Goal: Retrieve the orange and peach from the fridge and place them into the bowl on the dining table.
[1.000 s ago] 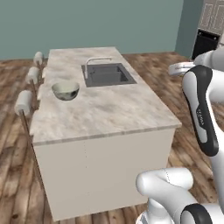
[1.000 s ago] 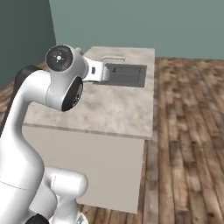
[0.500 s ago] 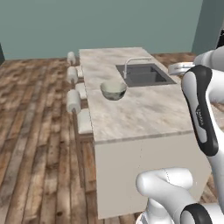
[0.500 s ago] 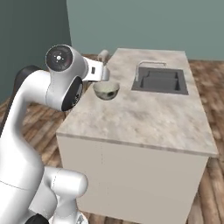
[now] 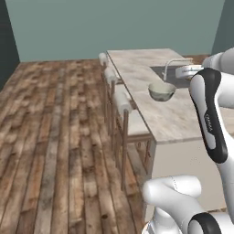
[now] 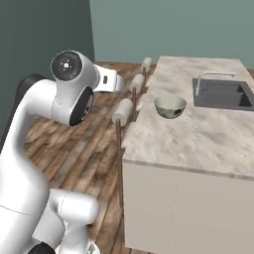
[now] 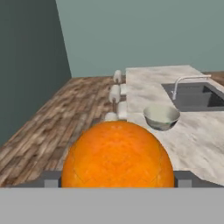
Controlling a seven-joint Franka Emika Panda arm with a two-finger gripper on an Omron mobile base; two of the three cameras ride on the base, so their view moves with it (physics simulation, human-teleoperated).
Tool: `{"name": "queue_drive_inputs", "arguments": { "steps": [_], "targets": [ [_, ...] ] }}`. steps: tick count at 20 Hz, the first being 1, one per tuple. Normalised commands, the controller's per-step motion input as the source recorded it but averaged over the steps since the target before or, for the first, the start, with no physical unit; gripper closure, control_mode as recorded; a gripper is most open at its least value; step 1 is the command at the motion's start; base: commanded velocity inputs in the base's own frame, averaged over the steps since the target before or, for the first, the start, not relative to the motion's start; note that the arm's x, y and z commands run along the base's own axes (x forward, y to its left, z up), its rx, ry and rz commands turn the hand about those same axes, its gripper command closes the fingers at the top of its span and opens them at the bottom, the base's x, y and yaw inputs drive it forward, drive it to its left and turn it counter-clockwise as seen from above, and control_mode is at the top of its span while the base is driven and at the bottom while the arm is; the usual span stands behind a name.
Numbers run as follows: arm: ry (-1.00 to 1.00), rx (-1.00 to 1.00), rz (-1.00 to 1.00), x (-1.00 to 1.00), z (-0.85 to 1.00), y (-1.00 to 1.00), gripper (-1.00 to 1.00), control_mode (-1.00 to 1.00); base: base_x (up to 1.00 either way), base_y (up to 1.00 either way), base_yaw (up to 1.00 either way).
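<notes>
Before the dining table (image 7: 197, 135), pincer (image 7: 117, 178) grips orange (image 7: 117, 155) wide.

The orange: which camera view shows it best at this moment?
The hand view: the orange sits large and close between the gripper fingers. In both base views the white arm covers it.

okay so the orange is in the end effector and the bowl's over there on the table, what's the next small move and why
Probably carry the orange forward toward the bowl. In the hand view the end effector grips the orange, while the bowl sits empty ahead near the dining table edge, beside the sink, so the fruit isn't yet over it.
</notes>
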Motion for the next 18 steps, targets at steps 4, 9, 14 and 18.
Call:
{"name": "queue_drive_inputs", "arguments": {
  "steps": [4,9,14,18],
  "targets": [
    [0.0,0.0,0.0,0.0,0.0,0.0,1.0,1.0,0.07,0.94,-0.04],
    [0.0,0.0,0.0,0.0,0.0,0.0,1.0,1.0,0.01,0.74,-0.26],
    [0.0,0.0,0.0,0.0,0.0,0.0,1.0,1.0,0.22,0.64,-0.37],
    [0.0,0.0,0.0,0.0,0.0,0.0,1.0,1.0,0.4,0.53,-0.41]
  ]
}}
